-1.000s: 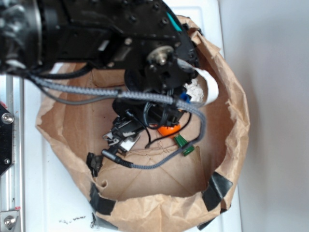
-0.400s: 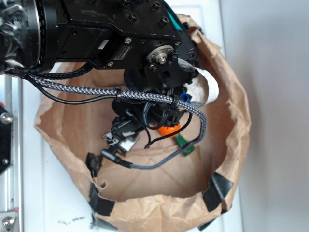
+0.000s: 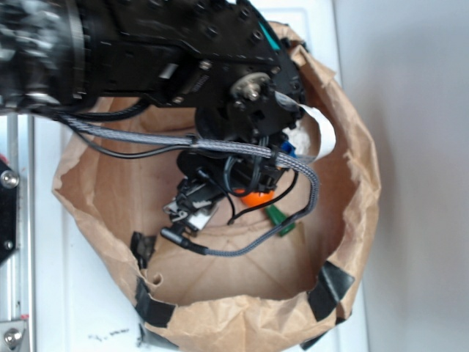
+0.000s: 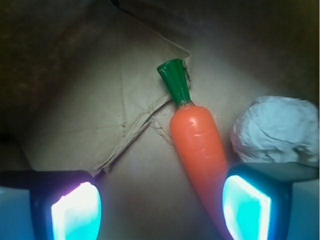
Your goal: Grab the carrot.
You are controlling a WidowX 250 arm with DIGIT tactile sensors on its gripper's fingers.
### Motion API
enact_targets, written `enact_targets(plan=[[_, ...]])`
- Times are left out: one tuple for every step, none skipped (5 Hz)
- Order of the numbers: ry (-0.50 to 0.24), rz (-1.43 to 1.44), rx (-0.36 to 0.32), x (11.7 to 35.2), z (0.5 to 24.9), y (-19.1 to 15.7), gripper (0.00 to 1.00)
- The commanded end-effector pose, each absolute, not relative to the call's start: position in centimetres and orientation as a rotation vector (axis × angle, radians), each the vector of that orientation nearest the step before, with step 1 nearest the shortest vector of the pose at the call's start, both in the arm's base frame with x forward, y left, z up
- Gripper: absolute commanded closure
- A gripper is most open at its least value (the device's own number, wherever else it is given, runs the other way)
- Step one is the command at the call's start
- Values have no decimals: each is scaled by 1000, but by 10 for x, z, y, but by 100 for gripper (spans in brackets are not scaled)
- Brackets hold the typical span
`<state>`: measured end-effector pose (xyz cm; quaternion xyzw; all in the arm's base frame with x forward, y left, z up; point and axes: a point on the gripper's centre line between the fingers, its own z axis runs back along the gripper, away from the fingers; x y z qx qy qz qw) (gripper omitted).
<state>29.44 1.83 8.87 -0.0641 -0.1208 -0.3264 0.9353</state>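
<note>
The carrot (image 4: 197, 145) is glossy orange with a dark green stem end (image 4: 176, 82). It lies on the brown paper floor of the bag, stem pointing away. My gripper (image 4: 162, 210) is open, low over the bag floor. The carrot's tapered part lies below the fingers, partly hidden by the right finger (image 4: 247, 207); the left finger (image 4: 75, 212) is well apart from it. In the exterior view only a bit of the orange carrot (image 3: 256, 197) and its green stem (image 3: 279, 218) show under the black arm.
A crumpled white paper ball (image 4: 277, 131) lies right of the carrot, just beyond the right finger; it also shows in the exterior view (image 3: 297, 139). The brown paper bag's walls (image 3: 359, 183) ring the gripper. A paper fold (image 4: 135, 127) lies left of the carrot.
The arm has shifted slightly to the right and its cable loop with it. The carrot and paper ball have not moved.
</note>
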Motion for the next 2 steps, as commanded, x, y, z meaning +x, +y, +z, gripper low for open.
enact_targets(plan=[[-282,-739,-10,324,92,-7,0],[-283,-763,6,332,88,-19,0]])
